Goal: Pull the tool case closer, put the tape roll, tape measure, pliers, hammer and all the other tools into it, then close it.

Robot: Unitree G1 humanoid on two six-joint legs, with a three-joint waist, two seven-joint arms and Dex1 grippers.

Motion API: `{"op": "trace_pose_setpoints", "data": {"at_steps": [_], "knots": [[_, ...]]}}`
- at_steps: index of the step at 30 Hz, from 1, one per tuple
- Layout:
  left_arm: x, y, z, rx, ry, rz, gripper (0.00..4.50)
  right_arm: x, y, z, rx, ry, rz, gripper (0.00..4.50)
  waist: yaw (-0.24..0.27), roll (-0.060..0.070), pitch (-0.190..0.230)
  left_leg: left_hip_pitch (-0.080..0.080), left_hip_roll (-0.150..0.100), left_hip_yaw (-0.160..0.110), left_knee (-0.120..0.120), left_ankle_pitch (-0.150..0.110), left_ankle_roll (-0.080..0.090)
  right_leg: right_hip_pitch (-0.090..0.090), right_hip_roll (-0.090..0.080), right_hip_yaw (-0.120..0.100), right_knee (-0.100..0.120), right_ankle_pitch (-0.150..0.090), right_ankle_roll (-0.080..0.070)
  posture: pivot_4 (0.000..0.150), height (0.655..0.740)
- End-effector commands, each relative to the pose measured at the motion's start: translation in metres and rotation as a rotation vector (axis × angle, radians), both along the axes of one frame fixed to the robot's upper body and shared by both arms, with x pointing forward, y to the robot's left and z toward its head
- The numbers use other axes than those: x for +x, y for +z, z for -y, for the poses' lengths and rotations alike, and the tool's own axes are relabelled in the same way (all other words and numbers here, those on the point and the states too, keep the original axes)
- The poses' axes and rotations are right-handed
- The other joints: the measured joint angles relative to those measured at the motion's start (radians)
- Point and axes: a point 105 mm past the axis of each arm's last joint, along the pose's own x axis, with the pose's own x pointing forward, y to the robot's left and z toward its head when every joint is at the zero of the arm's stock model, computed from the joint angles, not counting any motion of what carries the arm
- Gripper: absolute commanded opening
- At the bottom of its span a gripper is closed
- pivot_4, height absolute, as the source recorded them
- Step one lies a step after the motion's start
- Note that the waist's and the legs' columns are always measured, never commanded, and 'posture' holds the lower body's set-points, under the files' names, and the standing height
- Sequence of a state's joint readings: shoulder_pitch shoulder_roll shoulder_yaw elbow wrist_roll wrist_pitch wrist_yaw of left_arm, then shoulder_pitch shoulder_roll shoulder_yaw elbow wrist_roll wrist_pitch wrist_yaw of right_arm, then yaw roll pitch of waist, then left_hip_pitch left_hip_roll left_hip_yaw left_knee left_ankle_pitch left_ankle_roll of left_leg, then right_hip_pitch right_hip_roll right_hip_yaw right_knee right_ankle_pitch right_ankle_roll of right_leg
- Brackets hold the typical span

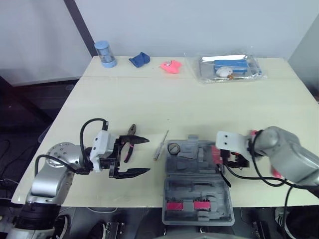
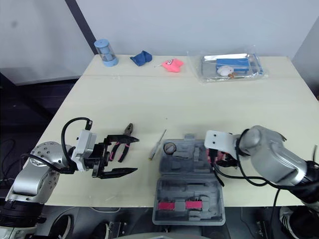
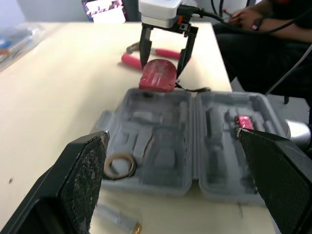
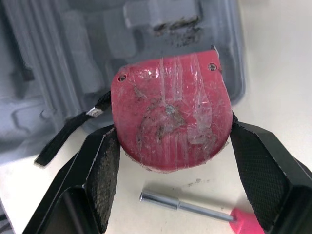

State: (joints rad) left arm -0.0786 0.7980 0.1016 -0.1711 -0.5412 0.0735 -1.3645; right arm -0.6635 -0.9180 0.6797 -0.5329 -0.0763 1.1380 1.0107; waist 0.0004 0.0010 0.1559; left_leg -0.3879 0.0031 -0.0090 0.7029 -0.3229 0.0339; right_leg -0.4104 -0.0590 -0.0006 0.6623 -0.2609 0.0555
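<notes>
Now right gripper (image 3: 162, 69) pinches tape measure (image 4: 170, 112) by tool case (image 1: 192, 172); left gripper (image 1: 147, 156) spread.

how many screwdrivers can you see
2: one screwdriver between the pliers and tool case, one pink-handled screwdriver beside the tape measure in the right claw. Others may be hidden.

No text, label, brand, number or sign can be read. On the red face of the tape measure (image 4: 170, 112), seen close at the rim of the tool case (image 4: 63, 63), only scratches and two small screws are made out. The grey moulding of the tool case carries no legible marking. The things lying along the table edge farthest from the tool case are too small for any print to be told.
</notes>
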Motion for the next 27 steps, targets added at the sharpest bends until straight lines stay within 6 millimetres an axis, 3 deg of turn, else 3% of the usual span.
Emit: {"op": "trace_pose_setpoints", "data": {"at_steps": [1, 12, 27], "knots": [[0.002, 0.006, -0.003, 0.000, 0.018, 0.040, 4.50, 0.009, 0.005, -0.002, -0.031, -0.017, 0.046, 2.94, -0.003, 0.000, 0.000, 0.000, 0.000, 0.000, 0.000, 0.000, 0.000, 0.000, 0.000, 0.000, 0.000, 0.000, 0.000, 0.150, 0.7400], [0.001, 0.004, -0.003, 0.003, 0.035, 0.048, 4.50, 0.023, -0.013, -0.009, -0.129, 0.024, 0.060, 2.94, -0.018, 0.000, 0.000, 0.001, -0.001, 0.000, 0.000, 0.000, 0.000, 0.000, -0.001, -0.001, 0.001, 0.000, 0.000, 0.150, 0.7400], [0.001, 0.001, -0.005, 0.010, 0.042, 0.046, 4.50, 0.026, -0.010, -0.018, -0.119, 0.101, 0.057, 2.94, -0.035, -0.002, -0.001, 0.003, 0.000, 0.000, 0.000, 0.001, -0.001, 0.000, -0.001, 0.000, 0.003, 0.000, 0.000, 0.150, 0.7400]]}}
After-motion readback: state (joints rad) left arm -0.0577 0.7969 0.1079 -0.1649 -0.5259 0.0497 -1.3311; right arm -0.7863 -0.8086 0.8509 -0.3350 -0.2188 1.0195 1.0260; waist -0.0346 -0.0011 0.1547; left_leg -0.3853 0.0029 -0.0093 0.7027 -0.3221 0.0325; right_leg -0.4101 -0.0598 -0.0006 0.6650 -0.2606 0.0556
